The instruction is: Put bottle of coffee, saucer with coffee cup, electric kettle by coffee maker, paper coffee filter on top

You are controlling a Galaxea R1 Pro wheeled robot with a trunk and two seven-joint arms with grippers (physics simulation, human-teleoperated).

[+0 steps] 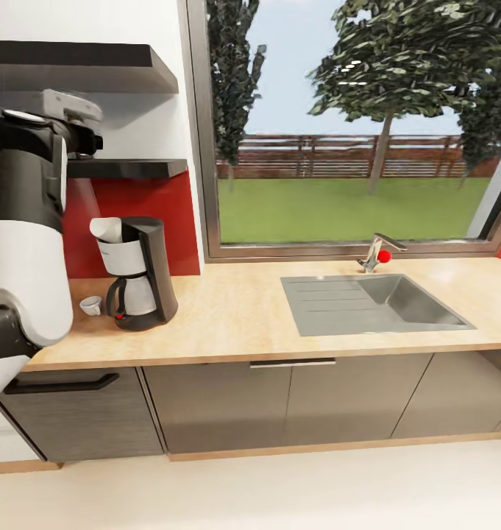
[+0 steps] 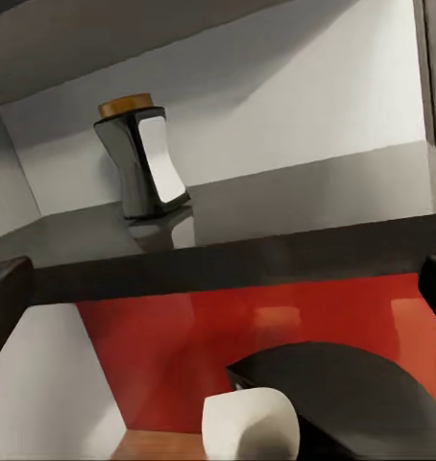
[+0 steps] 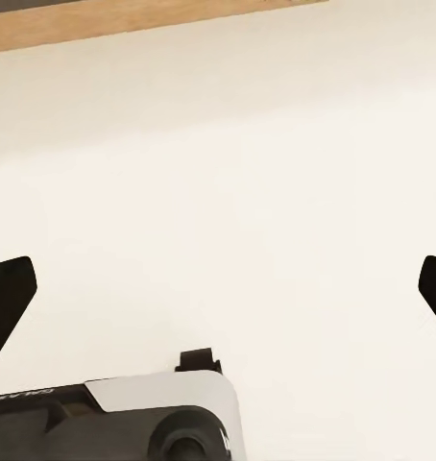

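Left wrist view carries the bottle of coffee [image 2: 141,158]: a dark, waisted jar with a pale label and a brown lid, standing upright on the dark kitchen shelf [image 2: 304,216] close to the white back wall. It sits well apart from the left gripper [image 2: 218,288], whose two dark fingertips [image 2: 5,298] show at opposite edges of that picture, spread wide with nothing between them. The bottle lies ahead of the fingers and off toward one side, not in line with the gap. Below the shelf is the red backsplash [image 2: 276,327], and lower still the dark top of the coffee maker [image 2: 352,394] with a white paper coffee filter [image 2: 249,423] at its near edge.

From the head view the coffee maker [image 1: 141,272] stands on the wooden countertop [image 1: 235,309] against the red wall, the white filter [image 1: 107,230] resting at its top. A small white coffee cup [image 1: 91,305] sits on the counter just beside the machine, toward the robot's left. The left arm [image 1: 29,221] is raised to the level of the lower shelf [image 1: 129,168]. Farther along the counter are the steel sink [image 1: 375,302] and a faucet [image 1: 375,254] below the window [image 1: 353,125].

Right wrist view shows the right gripper [image 3: 218,288] with its fingertips [image 3: 7,293] wide apart over pale floor, holding nothing
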